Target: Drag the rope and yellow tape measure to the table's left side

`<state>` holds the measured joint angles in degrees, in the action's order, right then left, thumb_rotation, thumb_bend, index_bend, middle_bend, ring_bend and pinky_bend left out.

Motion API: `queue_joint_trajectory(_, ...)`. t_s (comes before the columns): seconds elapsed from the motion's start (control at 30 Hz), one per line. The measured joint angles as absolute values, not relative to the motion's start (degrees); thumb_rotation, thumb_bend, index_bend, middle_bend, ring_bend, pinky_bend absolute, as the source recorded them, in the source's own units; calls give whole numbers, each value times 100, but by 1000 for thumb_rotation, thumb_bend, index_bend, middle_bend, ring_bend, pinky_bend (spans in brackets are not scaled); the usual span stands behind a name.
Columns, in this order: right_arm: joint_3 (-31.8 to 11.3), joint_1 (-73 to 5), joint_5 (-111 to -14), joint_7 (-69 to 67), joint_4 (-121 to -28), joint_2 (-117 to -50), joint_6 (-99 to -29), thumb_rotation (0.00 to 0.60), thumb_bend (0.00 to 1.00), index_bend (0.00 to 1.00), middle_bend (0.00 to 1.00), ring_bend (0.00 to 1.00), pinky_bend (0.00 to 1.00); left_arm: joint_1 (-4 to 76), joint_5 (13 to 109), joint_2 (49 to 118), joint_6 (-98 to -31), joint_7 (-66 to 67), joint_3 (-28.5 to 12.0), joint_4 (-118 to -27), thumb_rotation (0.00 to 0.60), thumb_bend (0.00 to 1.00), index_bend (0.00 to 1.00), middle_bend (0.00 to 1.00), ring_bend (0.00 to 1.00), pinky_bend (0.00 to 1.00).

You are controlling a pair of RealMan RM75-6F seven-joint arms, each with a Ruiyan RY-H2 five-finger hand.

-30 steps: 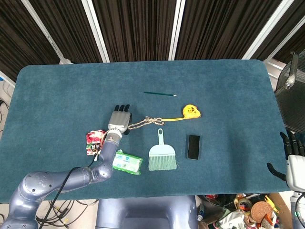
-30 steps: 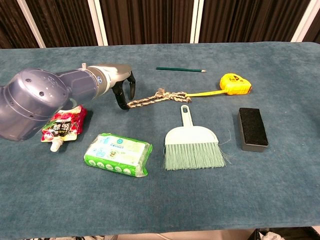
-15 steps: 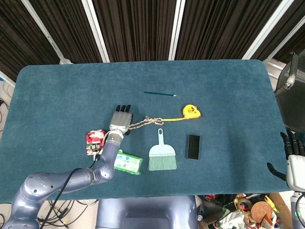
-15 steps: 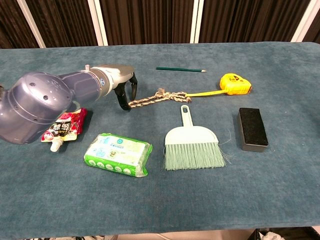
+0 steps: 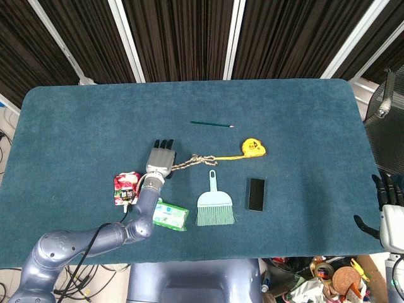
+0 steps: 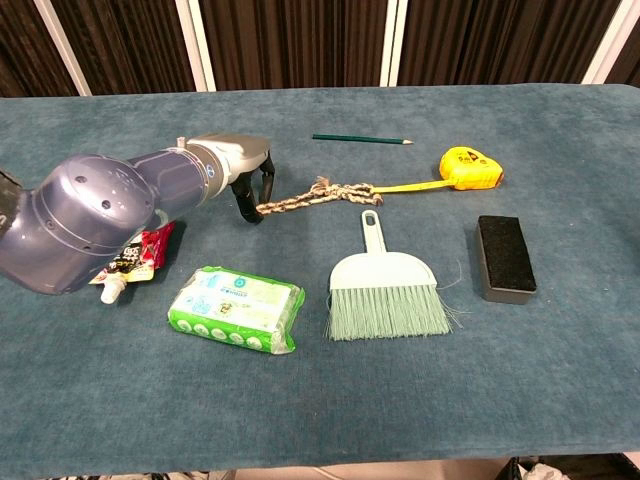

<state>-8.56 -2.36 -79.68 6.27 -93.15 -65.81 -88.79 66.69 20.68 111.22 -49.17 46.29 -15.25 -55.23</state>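
Observation:
A braided rope (image 6: 315, 194) (image 5: 191, 161) lies mid-table, tied at its right end to the tape pulled from the yellow tape measure (image 6: 469, 167) (image 5: 254, 148). My left hand (image 6: 243, 172) (image 5: 160, 160) arches over the rope's left end. Its fingertips (image 6: 251, 213) are curled down and pinch that end against the cloth. My right hand (image 5: 388, 203) hangs off the table's right edge, fingers apart and holding nothing; it shows only in the head view.
A green pencil (image 6: 361, 139) lies behind the rope. A teal hand brush (image 6: 383, 290) and a black eraser block (image 6: 505, 257) sit in front of it. A green wipes pack (image 6: 236, 308) and a red pouch (image 6: 122, 262) lie by my left forearm.
My left hand has stayed almost in place, and the fingers have curled tighter at the rope's end. Rope and tape measure have not moved.

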Motion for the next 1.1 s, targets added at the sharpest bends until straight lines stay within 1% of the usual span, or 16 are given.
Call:
queue_joint_trajectory(0.3,-861,-235,-7966,618,-9314,-6581,-8886,600,96,86,17,109,207,6622,2113,11177,-4890,4723,-1579,-5419,600,369,591,53,0,0)
queue_joint_trajectory(0.37,-864,-234,-7958,618,-9316,-6580,-8887,600,96,87,17,109,207,6611,2128,11188,-4896,4742,-1583,-5397,600,398,600,55,0,0)
queue_joint_trajectory(0.43,-868,-233,-7953,611,-9323,-6576,-8889,600,96,86,17,109,207,6589,2136,11201,-4896,4786,-1593,-5364,600,452,608,59,0,0)
queue_joint_trajectory(0.53,-866,-232,-7961,611,-9323,-6574,-8893,600,96,87,17,109,206,6572,2178,11209,-4898,4772,-1617,-5338,600,495,613,65,0,0)
queue_joint_trajectory(0.83,-862,-228,-7975,614,-9327,-6573,-8907,600,97,86,17,109,207,6499,2375,11150,-4958,4698,-1764,-5352,600,543,620,72,0,0)
queue_joint_trajectory(1.1,-862,-225,-7976,625,-9324,-6574,-8916,600,96,86,17,109,207,6451,2422,10950,-4903,4587,-1925,-5379,600,547,625,76,0,0)
